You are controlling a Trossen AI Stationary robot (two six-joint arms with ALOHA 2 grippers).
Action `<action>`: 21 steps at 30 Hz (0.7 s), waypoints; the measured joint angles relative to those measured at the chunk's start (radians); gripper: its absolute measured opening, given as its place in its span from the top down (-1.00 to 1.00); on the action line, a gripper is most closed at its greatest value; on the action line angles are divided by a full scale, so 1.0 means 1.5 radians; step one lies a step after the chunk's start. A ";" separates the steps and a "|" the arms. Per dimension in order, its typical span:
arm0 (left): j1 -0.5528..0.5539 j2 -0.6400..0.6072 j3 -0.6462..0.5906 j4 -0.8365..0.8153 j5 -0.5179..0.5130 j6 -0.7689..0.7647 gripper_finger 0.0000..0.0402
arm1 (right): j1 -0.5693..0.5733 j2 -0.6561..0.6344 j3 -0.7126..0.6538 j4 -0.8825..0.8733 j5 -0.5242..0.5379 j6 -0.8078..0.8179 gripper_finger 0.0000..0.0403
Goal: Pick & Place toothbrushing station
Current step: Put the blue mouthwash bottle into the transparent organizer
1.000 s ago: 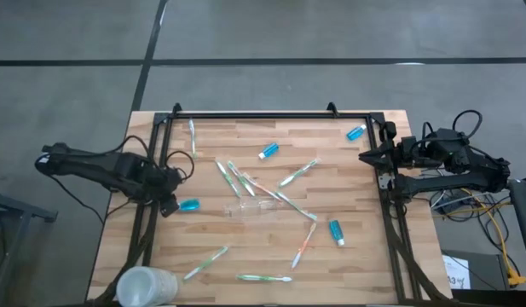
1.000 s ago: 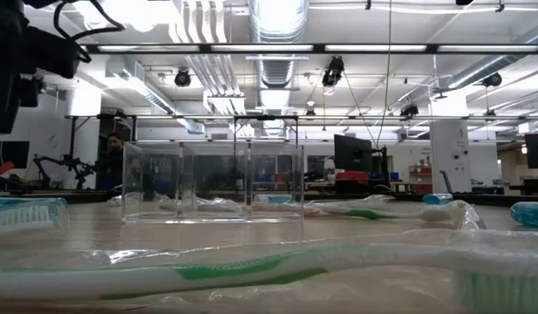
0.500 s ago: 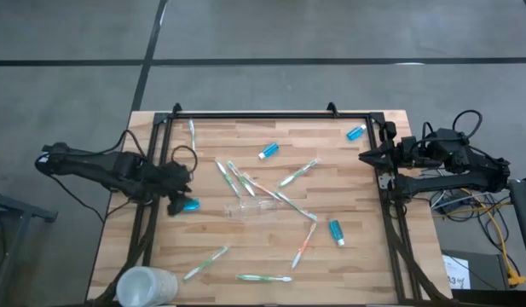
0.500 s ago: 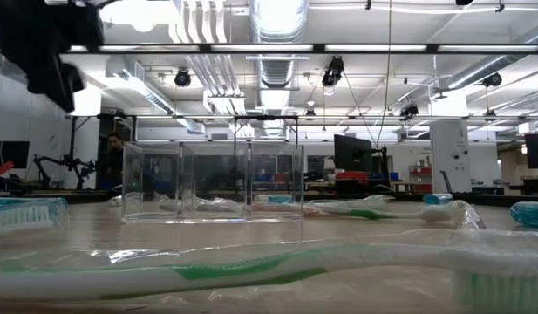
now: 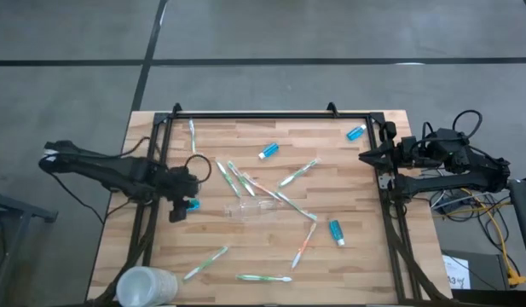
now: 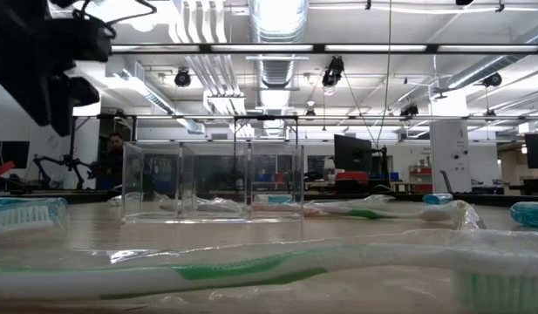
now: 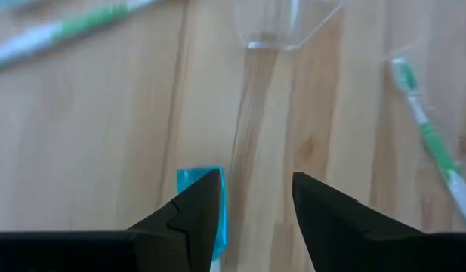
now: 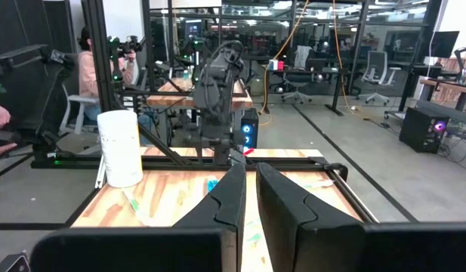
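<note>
The toothbrushing station, a see-through holder (image 5: 250, 207), stands on the wooden table (image 5: 365, 264) near its middle; the low view shows its clear walls (image 6: 212, 183). Green, white and orange toothbrushes (image 5: 290, 176) and small blue tubes (image 5: 268, 151) lie scattered around it. My left gripper (image 5: 182, 205) hangs open above the table's left side, pointing steeply down. One blue tube (image 7: 201, 189) lies below it, half hidden by one finger (image 7: 199, 208), and the holder's corner (image 7: 282, 30) is just ahead. My right gripper (image 5: 363, 156) waits shut and level at the right edge.
A frosted white cup (image 5: 146, 286) stands at the near left corner. A black frame rail (image 5: 263, 114) runs along the far edge and down both sides. More tubes lie at the far right (image 5: 355, 133) and right of centre (image 5: 336, 231). A toothbrush in wrapping (image 6: 251, 270) lies close to the low camera.
My left gripper has moved toward the table's right, from the left rail in over the blue tube, sinking a little. Its wrist has rolled meanwhile. The fingers stay open. Nothing on the table has shifted.
</note>
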 joint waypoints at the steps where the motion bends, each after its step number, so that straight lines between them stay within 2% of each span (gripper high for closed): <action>1: 0.000 0.012 -0.002 -0.001 0.000 -0.010 0.15 | 0.000 0.000 0.000 0.000 0.000 0.000 0.83; 13: 0.006 0.127 -0.022 0.003 -0.009 -0.115 0.15 | 0.000 0.000 0.000 0.000 0.000 0.000 0.83; 21: 0.011 0.149 -0.022 0.020 -0.020 -0.143 0.15 | 0.000 0.000 0.000 0.000 0.000 0.000 0.83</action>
